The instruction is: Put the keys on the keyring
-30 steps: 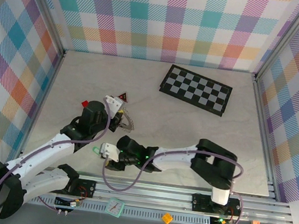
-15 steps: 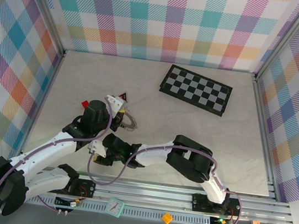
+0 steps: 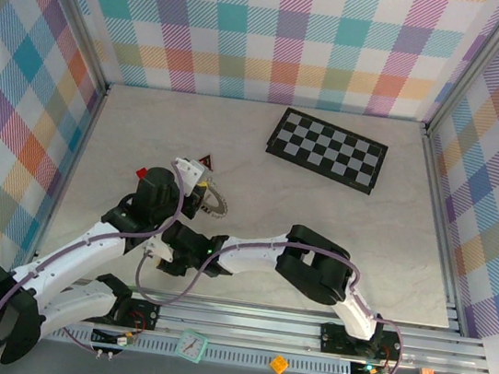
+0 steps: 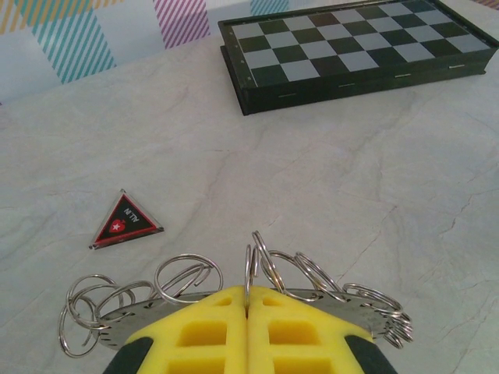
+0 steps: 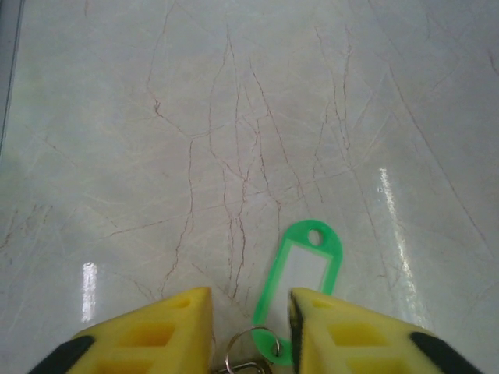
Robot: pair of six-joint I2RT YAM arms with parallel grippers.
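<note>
The keyring [image 4: 373,310] is a flat grey toothed ring hung with several small split rings. My left gripper [image 4: 248,294] is shut on one upright split ring at its near rim. From above, the keyring [image 3: 214,203] sticks out to the right of the left gripper [image 3: 194,194]. One of the keys carries a bright green tag [image 5: 305,272], which lies flat on the table. My right gripper [image 5: 249,331] is open low over it, the tag's small ring [image 5: 251,347] between the fingers and the right finger [image 5: 343,335] against the tag's edge. The key's blade is hidden. In the top view the right gripper [image 3: 159,254] is just below the left wrist.
A red triangle tag [image 4: 125,220] lies on the table beyond the keyring, also seen from above [image 3: 205,160]. A folded chessboard [image 3: 327,150] sits at the back right. A small red object [image 3: 141,172] lies left of the left arm. The two arms are close together.
The right arm has swung left and stretched across under the left wrist, and its jaws have narrowed around the green tag. The left arm has barely moved with the keyring.
</note>
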